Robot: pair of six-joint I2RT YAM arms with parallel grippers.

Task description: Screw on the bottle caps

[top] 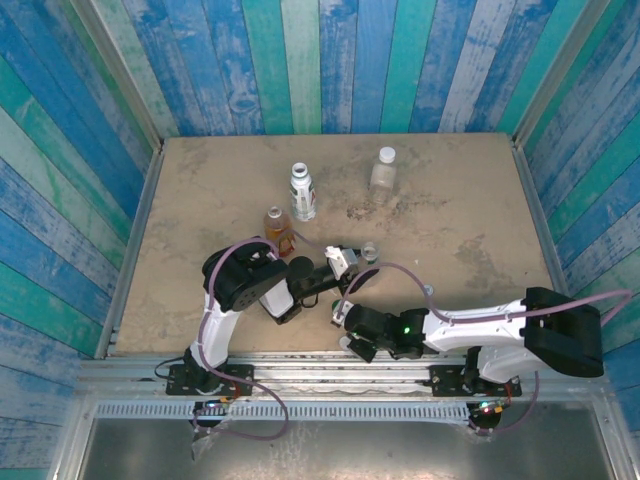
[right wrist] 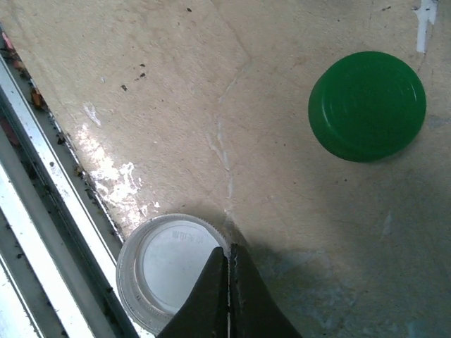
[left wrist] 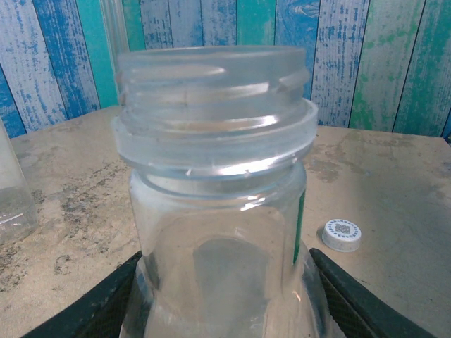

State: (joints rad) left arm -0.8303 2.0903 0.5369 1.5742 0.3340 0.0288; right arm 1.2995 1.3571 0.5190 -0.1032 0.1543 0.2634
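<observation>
**Open bottle gripped, pale cap under shut fingertips**

The small clear bottle stands upright on the table with its threaded neck bare. The left gripper holds it, one dark finger pressed against each side of its body.

Nearer the arm bases than that bottle, by the table's front rail, a pale cap lies with its hollow side up. The right gripper is closed, its two tips together right at this cap's rim. The tips cover that part of the rim, so it may or may not be pinched between them. A green cap lies flat on the table well apart from the pale one.

To the right of the held bottle, another white cap with a printed top sits on the table, clear of the fingers. At the left edge of the wrist view, part of a second clear container stands close by.

From above, the amber bottle stands left of the held bottle, just beside the left arm's elbow. The white-labelled bottle stands beyond and to the left of it. A larger clear bottle with a white top stands straight beyond it, towards the striped blue back wall. The right arm's forearm and cable cross the near table below the held bottle.
</observation>
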